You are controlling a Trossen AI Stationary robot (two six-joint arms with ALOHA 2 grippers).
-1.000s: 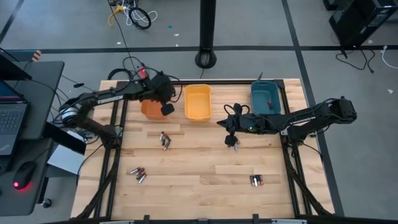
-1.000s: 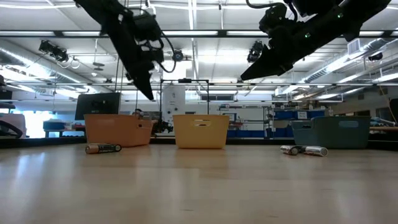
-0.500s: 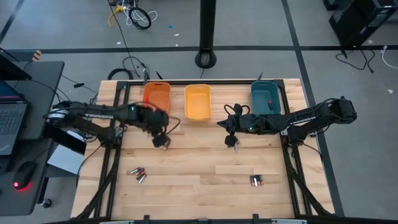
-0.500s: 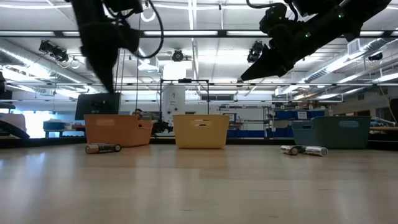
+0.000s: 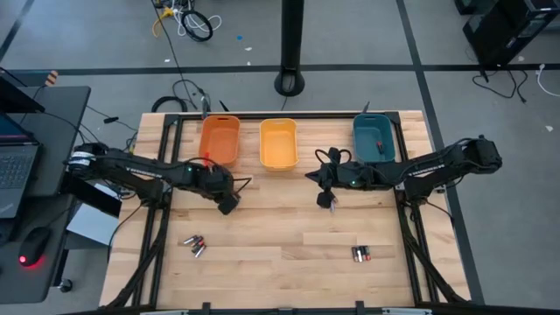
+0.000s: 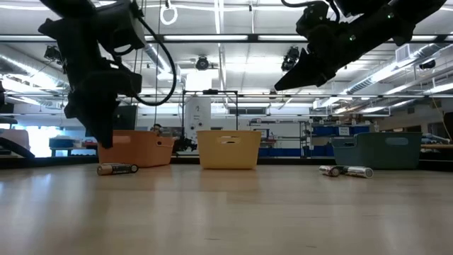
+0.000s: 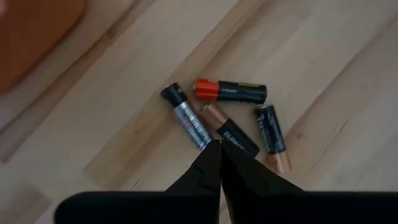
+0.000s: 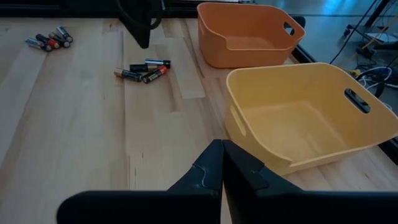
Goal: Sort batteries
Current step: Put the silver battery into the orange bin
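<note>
The batteries lie in loose clusters on the worktop. Four cells sit together right under the left gripper, near the orange bin; another cluster lies near-left, and a cluster near-right. The left gripper hovers low over its cluster with jaws closed and nothing between them. The right gripper hangs well above the worktop, between the yellow bin and the teal bin, jaws also closed and empty.

The cells look small, hard and smooth-skinned, so they should be rigid and light but inclined to roll and to slip out of a pinch. In the left wrist view they lie touching or nearly so, at differing angles: a silver-wrapped one, a red-ended one, and two dark copper-ended ones. Best hold is probably across the barrel at mid-length, jaws square to the axis. The red-ended cell, at the cluster's edge, seems easiest to take without nudging its neighbours.
</note>
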